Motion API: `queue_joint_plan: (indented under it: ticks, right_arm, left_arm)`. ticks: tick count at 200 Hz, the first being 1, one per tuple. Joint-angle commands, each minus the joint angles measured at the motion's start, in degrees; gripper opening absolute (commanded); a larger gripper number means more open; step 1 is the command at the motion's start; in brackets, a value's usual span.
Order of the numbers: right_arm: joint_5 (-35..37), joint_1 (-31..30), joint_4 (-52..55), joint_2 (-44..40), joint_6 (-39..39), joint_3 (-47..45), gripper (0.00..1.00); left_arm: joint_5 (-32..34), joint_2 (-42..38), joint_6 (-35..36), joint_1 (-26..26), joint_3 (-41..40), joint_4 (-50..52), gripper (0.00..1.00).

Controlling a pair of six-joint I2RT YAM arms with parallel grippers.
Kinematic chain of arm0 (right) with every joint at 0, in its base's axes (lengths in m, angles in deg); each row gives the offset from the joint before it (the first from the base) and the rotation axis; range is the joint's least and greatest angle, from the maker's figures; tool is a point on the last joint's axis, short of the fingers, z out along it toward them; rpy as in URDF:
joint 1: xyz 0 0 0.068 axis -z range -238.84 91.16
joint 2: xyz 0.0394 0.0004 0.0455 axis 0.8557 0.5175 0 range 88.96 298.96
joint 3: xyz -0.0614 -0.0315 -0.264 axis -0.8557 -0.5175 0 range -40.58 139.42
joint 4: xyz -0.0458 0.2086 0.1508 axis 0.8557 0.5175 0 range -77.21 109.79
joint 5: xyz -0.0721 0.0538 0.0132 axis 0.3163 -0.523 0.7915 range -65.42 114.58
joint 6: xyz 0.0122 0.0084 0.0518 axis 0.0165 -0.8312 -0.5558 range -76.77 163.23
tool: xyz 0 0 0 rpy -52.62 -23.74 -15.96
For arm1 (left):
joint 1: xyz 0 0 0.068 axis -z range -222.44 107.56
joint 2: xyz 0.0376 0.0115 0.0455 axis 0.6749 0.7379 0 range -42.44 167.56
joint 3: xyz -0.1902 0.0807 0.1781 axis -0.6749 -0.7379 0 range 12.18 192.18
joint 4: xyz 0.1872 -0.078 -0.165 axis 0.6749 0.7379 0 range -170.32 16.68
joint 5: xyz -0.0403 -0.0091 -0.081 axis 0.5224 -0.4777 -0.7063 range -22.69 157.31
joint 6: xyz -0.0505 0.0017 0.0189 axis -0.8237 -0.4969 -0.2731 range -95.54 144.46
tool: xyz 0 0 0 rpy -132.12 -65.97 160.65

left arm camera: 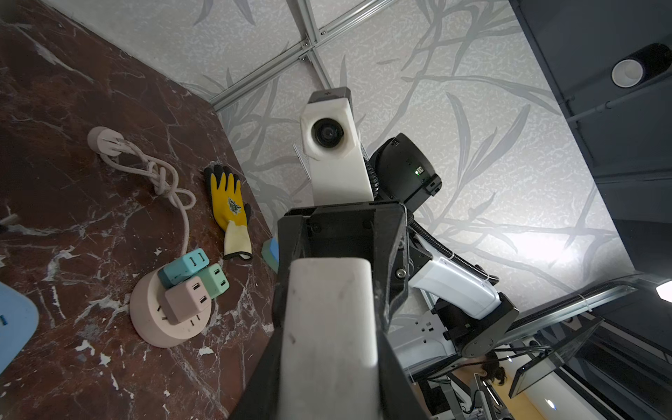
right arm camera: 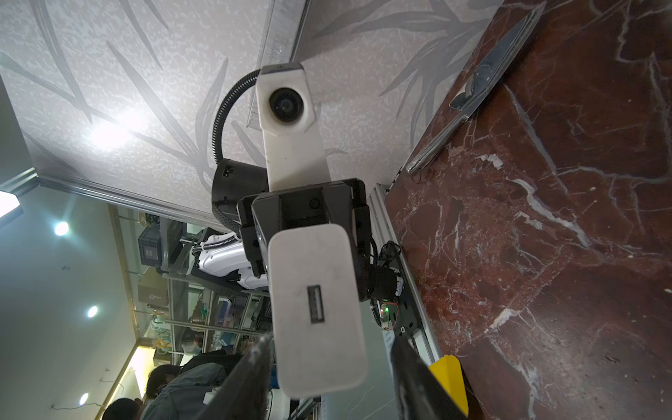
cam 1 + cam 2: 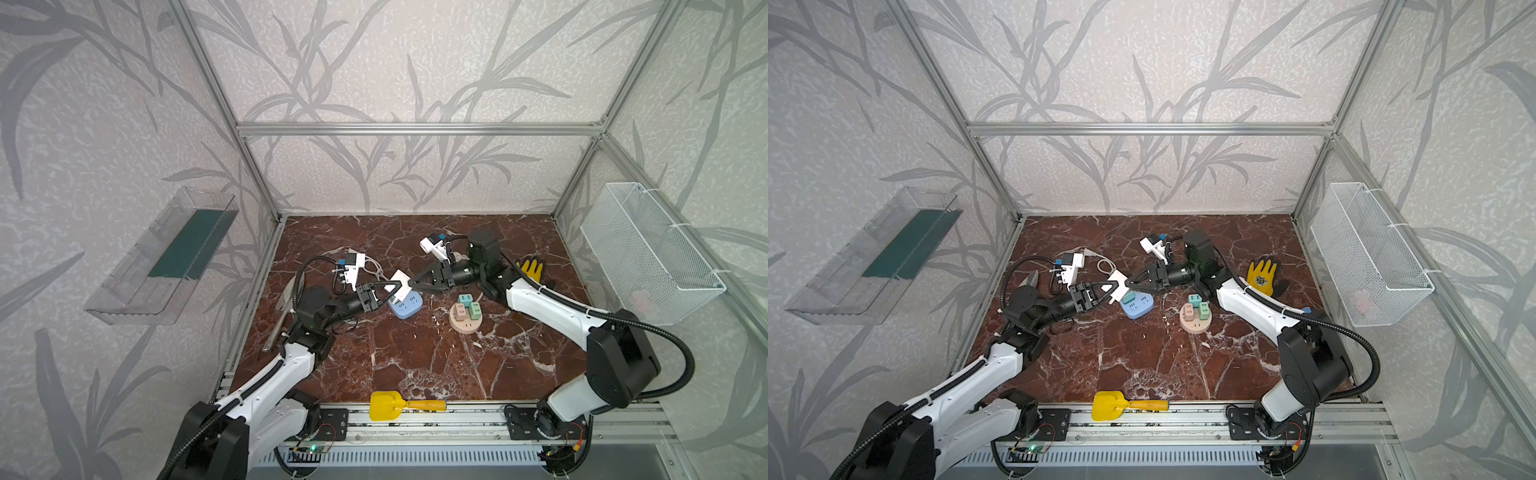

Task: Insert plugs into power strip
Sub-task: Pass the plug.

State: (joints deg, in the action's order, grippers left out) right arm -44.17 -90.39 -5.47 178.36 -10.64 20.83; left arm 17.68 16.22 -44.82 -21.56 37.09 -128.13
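Two claws are facing each other tip to tip over the middle of the marble counter (image 3: 415, 365). Coming in from the left, the left claw (image 3: 395, 291) is clamping the white charger (image 3: 402, 277) by its flat sides. The block is sitting right at the fingertips, raised over the far-left part of the blue power strip (image 3: 405, 311). Whether it is touching the strip cannot be told. The charger is lying tilted, with its longer visible side running roughly front to back across the counter. In the right wrist view its narrow end face with the USB port (image 2: 315, 303) is pointing straight at the right claw (image 3: 412, 285); its prongs are not showing. The right claw is standing open, with its dark fingers (image 2: 418, 385) flanking that end of the charger and a gap showing on at least one side. Further right, the teal cube (image 3: 464, 299), pink cube (image 3: 459, 310) and green cube (image 3: 475, 308) are sitting plugged in upright on the round pink power strip (image 3: 467, 329), well apart from both claws. A yellow glove (image 3: 532, 268) is lying beyond the right arm.
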Motion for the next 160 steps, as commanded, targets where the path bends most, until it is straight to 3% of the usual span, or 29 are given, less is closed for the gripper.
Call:
queue_joint_plan:
  ticks: [1,48,136,145,160]
  right_arm:
    - [-1.56,0.04,-4.68,-0.47,-2.03,0.57,0.52]
    - [-2.43,-0.46,-5.82,0.72,-3.17,1.87,0.42]
    - [-2.43,-1.76,-5.63,1.75,-3.17,1.82,0.35]
    - [-2.54,-1.88,-5.74,1.88,-3.26,1.83,0.28]
    - [-2.53,-1.9,-5.55,1.99,-3.35,1.79,0.04]
  left_arm:
    - [-2.71,0.78,-3.88,-0.23,-0.2,-8.61,0.0]
    - [-3.13,1.89,-3.84,-0.23,-0.3,-8.38,0.0]
    - [-3.96,4.05,-4.02,-0.14,0.02,-8.45,0.0]
    - [-4.28,4.31,-4.01,-0.14,0.05,-8.44,0.0]
    - [-4.03,4.34,-3.54,-0.19,0.04,-7.63,0.0]
